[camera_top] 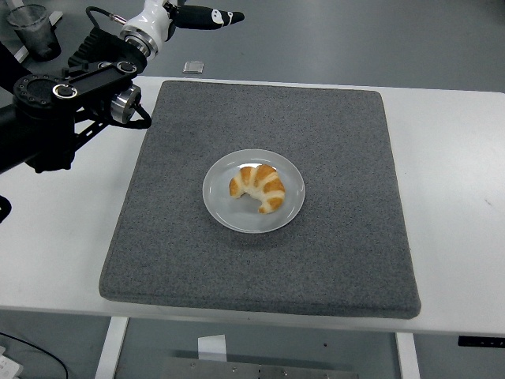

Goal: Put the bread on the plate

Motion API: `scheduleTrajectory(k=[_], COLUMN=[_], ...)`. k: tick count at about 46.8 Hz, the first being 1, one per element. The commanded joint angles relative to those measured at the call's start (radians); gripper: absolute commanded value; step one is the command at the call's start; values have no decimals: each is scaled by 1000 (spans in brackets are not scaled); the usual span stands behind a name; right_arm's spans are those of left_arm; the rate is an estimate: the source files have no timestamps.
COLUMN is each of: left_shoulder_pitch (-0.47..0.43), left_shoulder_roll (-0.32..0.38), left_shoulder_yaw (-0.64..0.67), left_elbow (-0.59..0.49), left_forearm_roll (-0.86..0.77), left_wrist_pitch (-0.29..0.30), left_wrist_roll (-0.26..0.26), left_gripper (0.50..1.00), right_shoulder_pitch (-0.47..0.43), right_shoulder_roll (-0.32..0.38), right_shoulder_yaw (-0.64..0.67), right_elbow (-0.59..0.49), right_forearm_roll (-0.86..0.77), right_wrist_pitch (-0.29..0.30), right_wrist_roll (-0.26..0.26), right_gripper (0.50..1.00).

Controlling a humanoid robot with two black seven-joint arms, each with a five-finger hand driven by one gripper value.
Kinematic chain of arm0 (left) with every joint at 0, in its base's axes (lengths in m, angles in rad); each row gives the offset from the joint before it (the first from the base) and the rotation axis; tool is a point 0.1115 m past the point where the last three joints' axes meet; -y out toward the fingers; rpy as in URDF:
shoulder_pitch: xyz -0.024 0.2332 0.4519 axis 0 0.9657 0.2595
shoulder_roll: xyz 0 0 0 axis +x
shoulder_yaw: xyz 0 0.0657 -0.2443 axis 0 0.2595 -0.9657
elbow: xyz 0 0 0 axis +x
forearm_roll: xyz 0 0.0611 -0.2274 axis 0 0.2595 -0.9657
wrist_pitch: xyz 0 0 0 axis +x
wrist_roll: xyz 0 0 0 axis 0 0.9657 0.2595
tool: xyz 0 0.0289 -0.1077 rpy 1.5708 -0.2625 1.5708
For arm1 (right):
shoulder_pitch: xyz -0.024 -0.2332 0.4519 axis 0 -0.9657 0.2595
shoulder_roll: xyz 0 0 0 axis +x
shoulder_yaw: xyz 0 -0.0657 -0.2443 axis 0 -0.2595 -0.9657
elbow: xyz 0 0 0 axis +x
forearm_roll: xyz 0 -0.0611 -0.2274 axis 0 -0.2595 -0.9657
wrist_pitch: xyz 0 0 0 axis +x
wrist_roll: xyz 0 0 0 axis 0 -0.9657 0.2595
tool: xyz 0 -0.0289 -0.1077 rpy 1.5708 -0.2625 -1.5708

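Head view is showing the white table [458, 237] with a grey mat [339, 260] lying across it. On the mat's middle, the white plate [292, 185] is carrying the bread [259, 187], a croissant lying inside the rim. Farther back and to the left, my left arm [55, 110] is hanging above the table's far corner. My left hand [185, 16] is sitting at the top edge, holding nothing, mostly cropped; one dark finger [211, 16] is pointing right.

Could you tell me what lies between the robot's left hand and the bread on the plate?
Only bare grey mat in the head view; the left hand is raised beyond the table's far edge, and the bread sits on the plate.
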Motion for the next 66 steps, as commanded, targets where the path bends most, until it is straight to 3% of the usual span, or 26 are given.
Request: scheduleTrajectory(k=[1, 17, 28, 39, 55, 66], left_shoulder_pitch=[26, 109, 171, 253, 271, 270], left_shoulder_roll=[-48, -215, -261, -271, -258, -258], left_shoulder_yaw=[-50, -286, -404, -464, -542, -596], left_elbow=[75, 219, 228, 251, 277, 302], left_forearm_roll=[-50, -130, -240, -243, -243, -243], left_wrist_pitch=[-8, -8, -9, -55, -204, -219], left_wrist_roll=[-2, 0, -2, -6, -104, -137], left_gripper=[999, 1000, 1000, 1000, 1000, 1000], right_shoulder_pitch=[0, 0, 0, 0, -3, -3], right_shoulder_roll=[0, 0, 0, 0, 0, 0], right_shoulder_yaw=[0, 3, 4, 4, 6, 6], right_elbow=[0, 11, 11, 9, 9, 9], right_forearm_roll=[1, 1, 1, 1, 6, 7], right_wrist_pitch=[0, 14, 12, 12, 12, 12], right_wrist_roll=[0, 0, 0, 0, 0, 0], right_gripper=[932, 932, 932, 932, 932, 932])
